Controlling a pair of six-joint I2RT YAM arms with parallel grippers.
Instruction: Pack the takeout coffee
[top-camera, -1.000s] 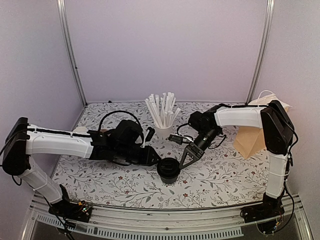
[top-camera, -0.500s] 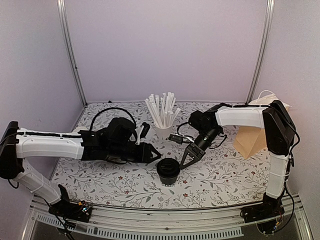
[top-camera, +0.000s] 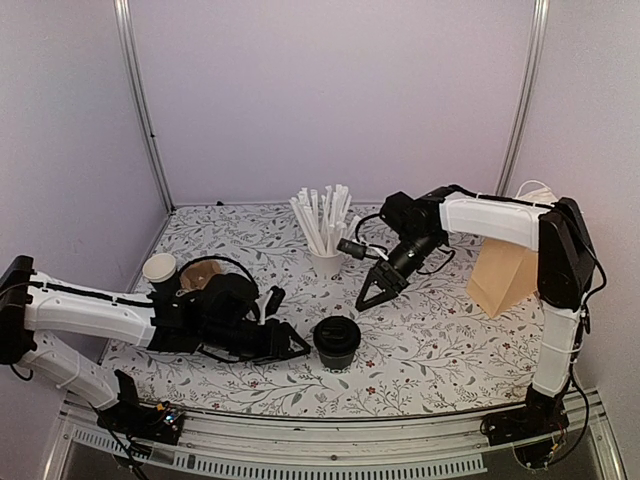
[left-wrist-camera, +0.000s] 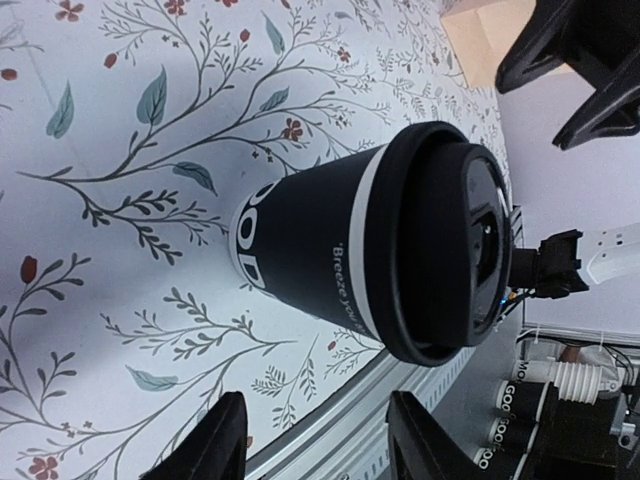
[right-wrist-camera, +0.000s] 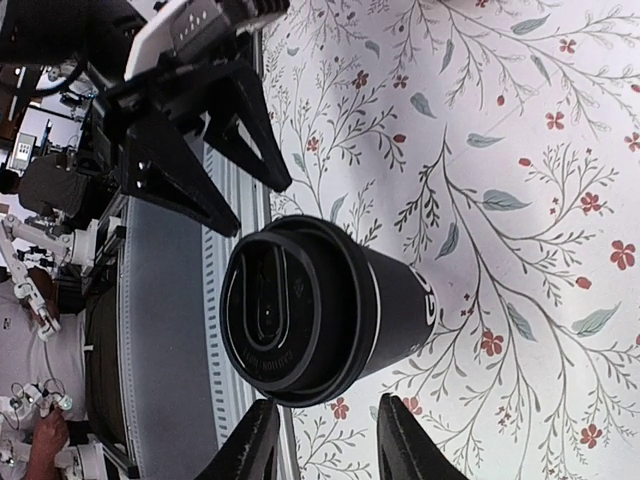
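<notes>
black cup (top-camera: 337, 352): lid (top-camera: 337, 330) on | white cup (top-camera: 327, 264): paper-wrapped straws (top-camera: 322, 220)

The scene is lit evenly and brightly from above; only a faint shadow is cast beside the black cup (top-camera: 337, 341). A soft sheen is seen on its lid (right-wrist-camera: 275, 310), rendered sharply.
</notes>
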